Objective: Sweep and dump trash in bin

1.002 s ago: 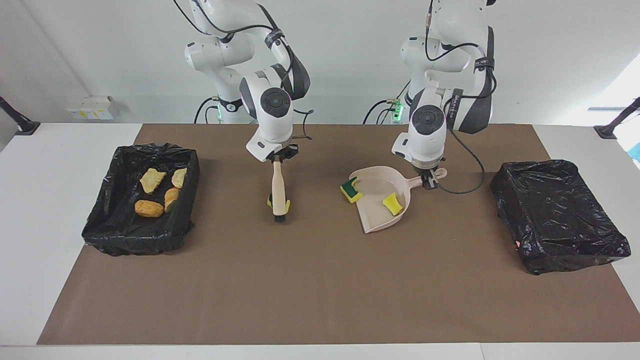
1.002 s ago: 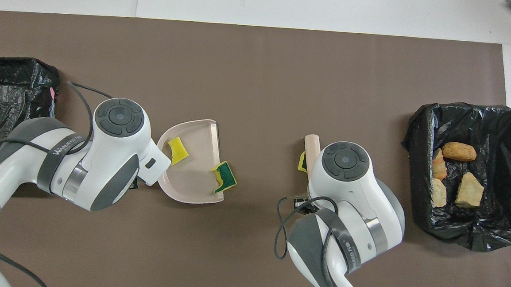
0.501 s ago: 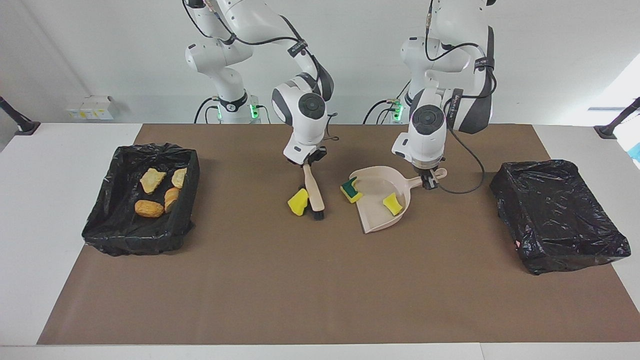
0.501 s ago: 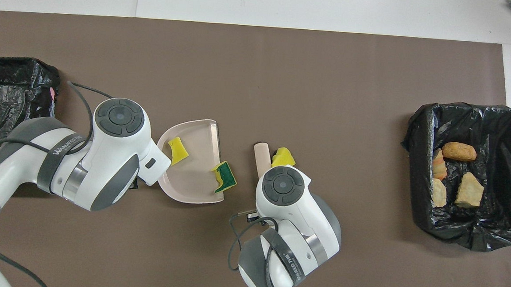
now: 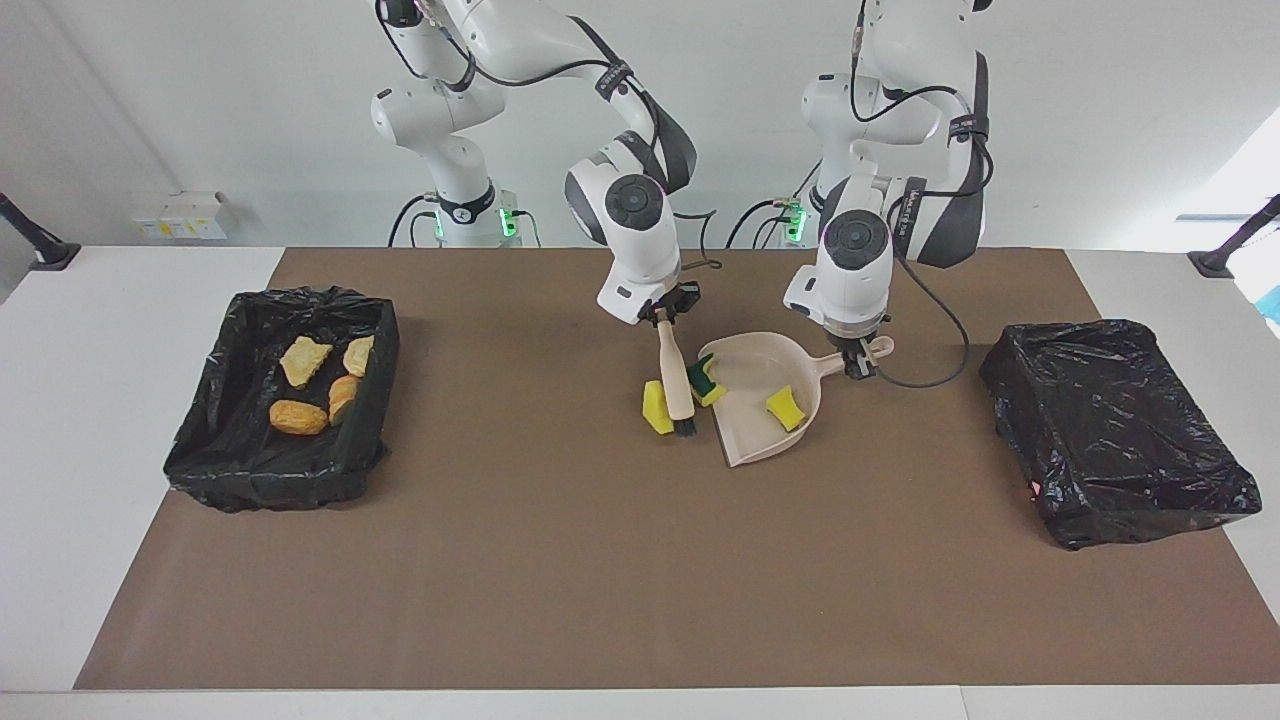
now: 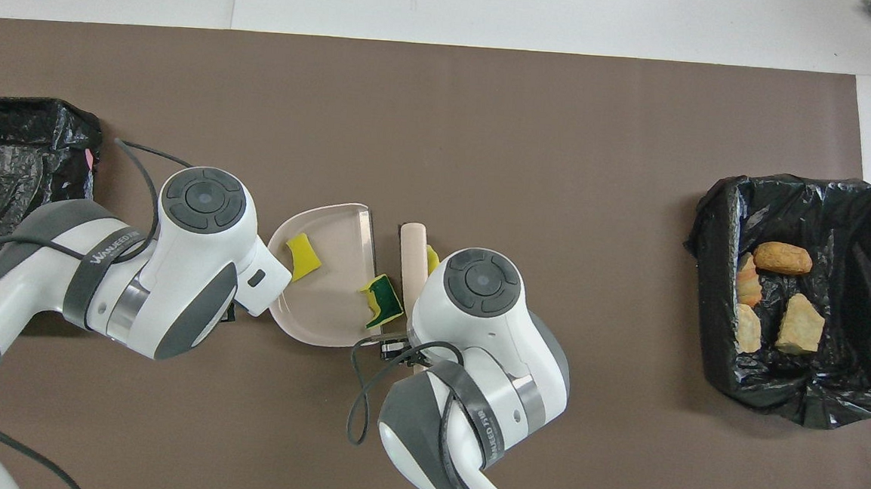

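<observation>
My right gripper [image 5: 664, 320] is shut on the top of a beige brush [image 5: 676, 385], whose bristles rest on the mat beside the beige dustpan [image 5: 755, 440]. A yellow sponge piece [image 5: 656, 406] lies against the brush on the side toward the right arm's end. A green-backed sponge piece [image 5: 706, 380] sits on the dustpan's lip. Another yellow piece [image 5: 786, 408] lies inside the pan. My left gripper [image 5: 857, 365] is shut on the dustpan's handle. In the overhead view both grippers are hidden under their arms, while the brush [image 6: 412, 254] and the dustpan [image 6: 329, 317] show.
A black-lined bin [image 5: 270, 485] at the right arm's end of the table holds several tan bread chunks [image 5: 298, 416]. A second black-lined bin [image 5: 1110, 420] stands at the left arm's end. A brown mat [image 5: 600, 580] covers the table between them.
The right arm has swept the brush toward the dustpan, pushing the loose yellow sponge piece along to just beside the pan's mouth. The left arm and dustpan have stayed still.
</observation>
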